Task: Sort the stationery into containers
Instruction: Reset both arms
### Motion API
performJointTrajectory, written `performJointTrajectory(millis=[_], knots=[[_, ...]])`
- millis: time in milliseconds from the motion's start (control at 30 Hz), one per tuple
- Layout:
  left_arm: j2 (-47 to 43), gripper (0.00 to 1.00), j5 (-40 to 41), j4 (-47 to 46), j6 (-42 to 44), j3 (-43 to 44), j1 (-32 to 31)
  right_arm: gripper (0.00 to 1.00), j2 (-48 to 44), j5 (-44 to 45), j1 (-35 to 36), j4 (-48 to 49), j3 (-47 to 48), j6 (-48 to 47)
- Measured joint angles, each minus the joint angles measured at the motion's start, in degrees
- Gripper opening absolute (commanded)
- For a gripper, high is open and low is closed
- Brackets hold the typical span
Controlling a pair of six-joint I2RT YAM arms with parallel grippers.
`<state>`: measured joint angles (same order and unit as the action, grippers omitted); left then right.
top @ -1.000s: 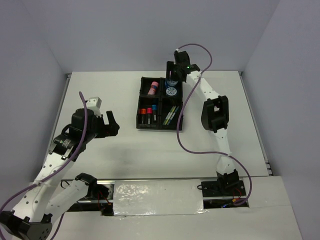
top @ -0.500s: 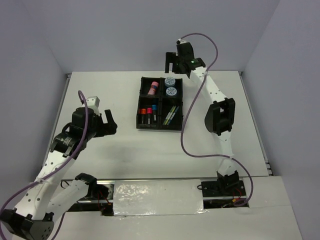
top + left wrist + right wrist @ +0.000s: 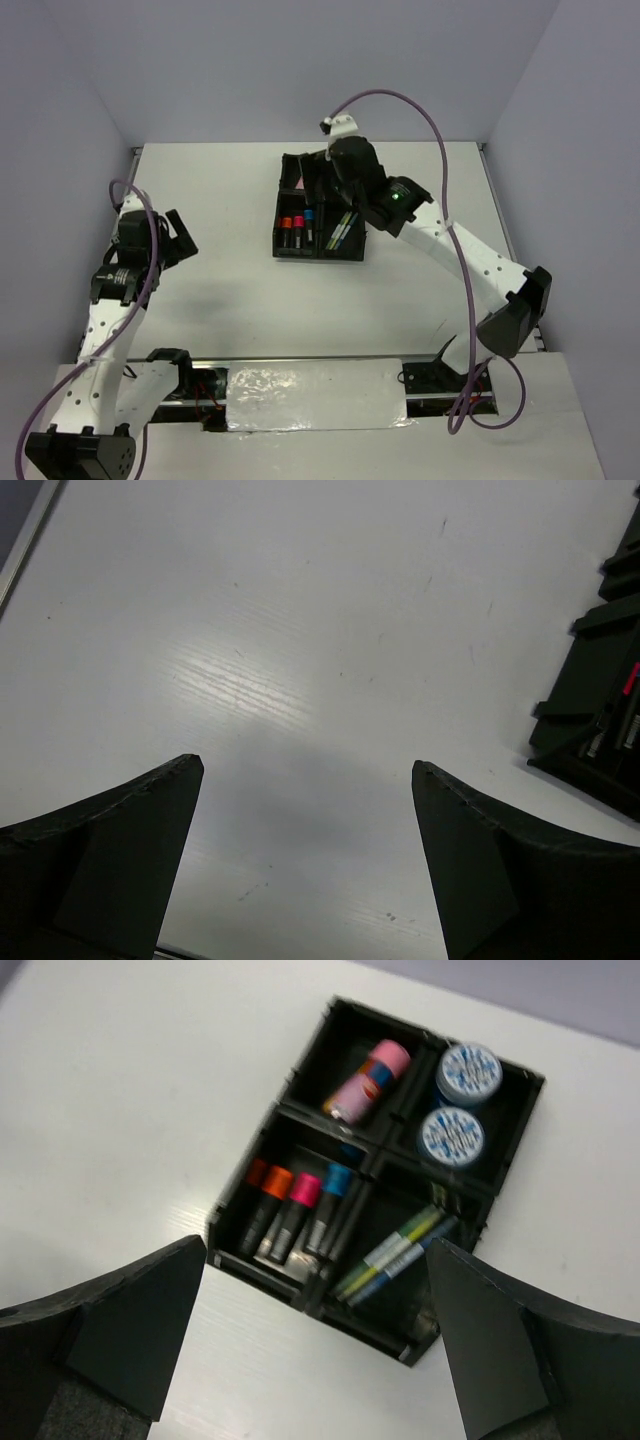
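I read left gripper (image 3: pixel 307 765), well apart from the black four-compartment plastic tray (image 3: pixel 262 1268), and right gripper (image 3: pixel 312 1250) above it, both wide open and empty; black colour-capped highlighters (image 3: pixel 300 1205), thin pens (image 3: pixel 395 1252), pink tube (image 3: pixel 365 1082), blue-white rolls (image 3: pixel 453 1135) inside it.

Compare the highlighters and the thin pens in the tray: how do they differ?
The highlighters are thick and black with orange, pink and blue caps; the thin pens are slim and greenish. The highlighters lie side by side along their compartment; the thin pens lie slanted across the neighbouring one. Both lie inside the black tray.
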<state>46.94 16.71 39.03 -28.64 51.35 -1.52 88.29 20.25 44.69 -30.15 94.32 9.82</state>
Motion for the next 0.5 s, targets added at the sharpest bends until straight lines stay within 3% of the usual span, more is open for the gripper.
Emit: performJointTrajectory(millis=[300, 500], knots=[[-3.0, 0.99, 4.5, 3.3, 0.2, 2.6, 0.0, 1.0, -6.8, 1.7, 0.1, -0.3, -15.0, 2.7], [-5.7, 0.99, 5.2, 7.0, 0.1, 7.3, 0.0, 1.0, -26.7, 8.2, 0.2, -4.1, -22.6, 2.8]])
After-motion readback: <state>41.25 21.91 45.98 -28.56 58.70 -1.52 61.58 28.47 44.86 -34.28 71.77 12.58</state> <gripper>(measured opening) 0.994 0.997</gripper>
